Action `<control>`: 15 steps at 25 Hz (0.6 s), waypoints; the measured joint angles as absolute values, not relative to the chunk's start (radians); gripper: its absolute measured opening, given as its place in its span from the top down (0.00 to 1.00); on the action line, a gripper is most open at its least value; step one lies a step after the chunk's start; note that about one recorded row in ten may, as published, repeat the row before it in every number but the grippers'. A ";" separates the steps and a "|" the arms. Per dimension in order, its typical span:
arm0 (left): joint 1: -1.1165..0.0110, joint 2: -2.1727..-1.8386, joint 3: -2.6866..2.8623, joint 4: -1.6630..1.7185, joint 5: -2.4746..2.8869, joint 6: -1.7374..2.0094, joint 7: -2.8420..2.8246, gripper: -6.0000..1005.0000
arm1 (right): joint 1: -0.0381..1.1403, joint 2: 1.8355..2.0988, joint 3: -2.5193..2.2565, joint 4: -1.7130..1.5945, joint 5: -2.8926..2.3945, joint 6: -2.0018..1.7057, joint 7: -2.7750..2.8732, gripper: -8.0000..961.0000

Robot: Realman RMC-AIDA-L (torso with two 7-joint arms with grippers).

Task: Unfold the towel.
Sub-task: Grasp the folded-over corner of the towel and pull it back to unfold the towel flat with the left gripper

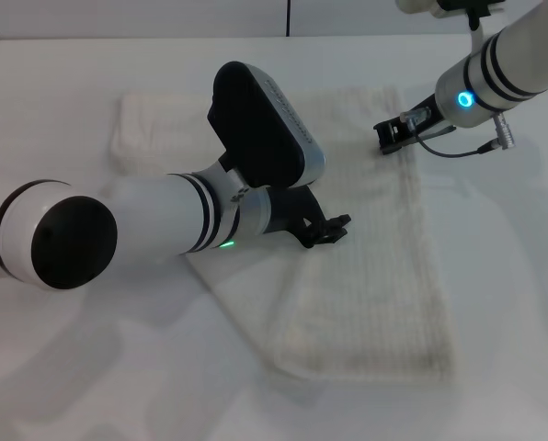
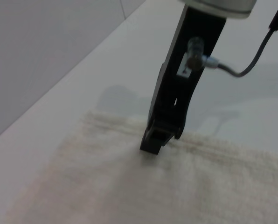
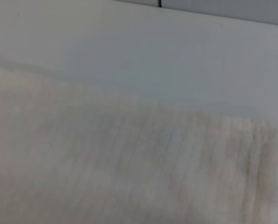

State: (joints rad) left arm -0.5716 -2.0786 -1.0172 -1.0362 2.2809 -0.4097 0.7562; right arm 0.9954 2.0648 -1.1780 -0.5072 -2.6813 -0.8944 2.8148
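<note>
The cream-white ribbed cloth towel (image 1: 366, 266) lies flat on the white table (image 1: 513, 303), its hemmed near edge toward the robot. The black left gripper (image 1: 334, 228) hovers over the towel's middle (fingers' spread unclear). Farther right, the black right gripper (image 1: 389, 136) meets the towel's far right edge, jaws seemingly closed; bare table lies beyond.

Head camera looks down from above over whole white table (image 1: 62, 386); both wrist cameras sit close, low over same cream-white ribbed cloth towel (image 1: 384, 276).
</note>
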 joint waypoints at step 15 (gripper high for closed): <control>-0.587 -2.074 -1.028 -1.027 2.282 -0.446 0.732 0.71 | 0.994 2.065 -1.179 -0.508 -2.683 -0.896 2.815 0.96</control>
State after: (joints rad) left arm -0.5874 -2.0741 -1.0280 -1.0272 2.2821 -0.4462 0.7324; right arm 0.9941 2.0647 -1.1789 -0.5075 -2.6834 -0.8965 2.8148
